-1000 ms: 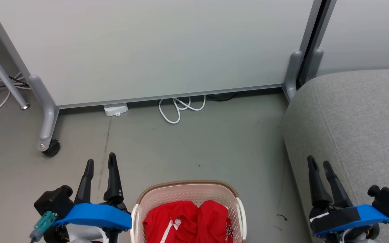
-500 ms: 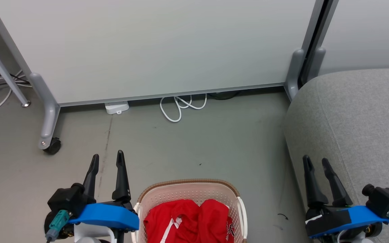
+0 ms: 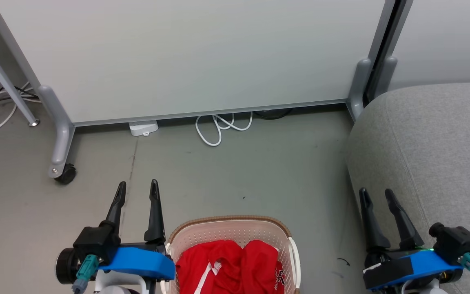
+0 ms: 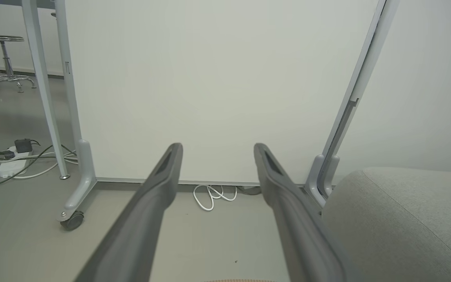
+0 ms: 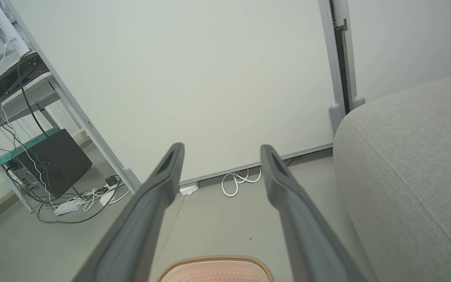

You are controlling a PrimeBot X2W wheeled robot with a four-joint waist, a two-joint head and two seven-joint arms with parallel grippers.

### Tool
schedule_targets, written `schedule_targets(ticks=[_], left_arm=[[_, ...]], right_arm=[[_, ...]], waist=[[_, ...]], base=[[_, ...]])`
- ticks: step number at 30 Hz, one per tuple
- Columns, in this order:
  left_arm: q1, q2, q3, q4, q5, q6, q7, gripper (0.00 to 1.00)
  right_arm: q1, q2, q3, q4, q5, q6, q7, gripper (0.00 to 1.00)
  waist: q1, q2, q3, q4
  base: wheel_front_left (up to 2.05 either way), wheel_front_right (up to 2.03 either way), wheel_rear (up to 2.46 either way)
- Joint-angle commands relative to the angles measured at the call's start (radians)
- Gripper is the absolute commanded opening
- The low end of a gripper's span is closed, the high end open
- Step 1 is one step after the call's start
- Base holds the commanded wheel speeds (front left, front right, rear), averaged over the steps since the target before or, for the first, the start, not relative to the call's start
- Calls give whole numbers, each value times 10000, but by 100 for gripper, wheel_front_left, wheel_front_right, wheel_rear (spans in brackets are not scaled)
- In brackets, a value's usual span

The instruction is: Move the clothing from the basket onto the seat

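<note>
The red clothing (image 3: 229,267), one piece with white trim, lies bunched inside the cream perforated basket (image 3: 227,231) at the bottom centre of the head view. The basket's brown rim (image 5: 214,261) also peeks up in the right wrist view. The light-grey seat (image 3: 431,143) fills the right side, and its rounded edge (image 4: 397,211) appears in the left wrist view. My left gripper (image 3: 137,188) hangs open just left of the basket, nothing between its fingers. My right gripper (image 3: 375,196) stands open beside the seat's front edge, also empty.
A white partition panel (image 3: 186,57) on grey castor legs (image 3: 61,161) stands behind the bare floor. A coiled white cable (image 3: 218,126) and a white adapter (image 3: 143,128) lie at its base. More cables and a table leg (image 3: 4,81) sit at the far left.
The head view has shifted slightly. My left gripper has moved right, closer to the basket. My right gripper has edged left. The clothing lies as before.
</note>
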Motion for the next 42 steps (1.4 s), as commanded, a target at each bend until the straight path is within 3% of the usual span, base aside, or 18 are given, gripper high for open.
schedule_targets(ticks=[1, 25, 42], left_arm=[[-163, 41, -17, -76, 195, 54, -92, 100], [-159, 44, -273, 9, 2025, 173, -536, 100], [-114, 43, -216, 260, 1931, 140, -530, 100]], right_arm=[[39, -69, 26, -81, -159, 23, -86, 100], [42, -74, 156, -30, -1780, 27, -527, 100], [43, -72, 57, 85, -1882, 27, -520, 100]], waist=[[0, 0, 1, 4], [0, 0, 93, 33], [0, 0, 86, 0]], base=[[0, 0, 0], [0, 0, 0], [0, 0, 0]])
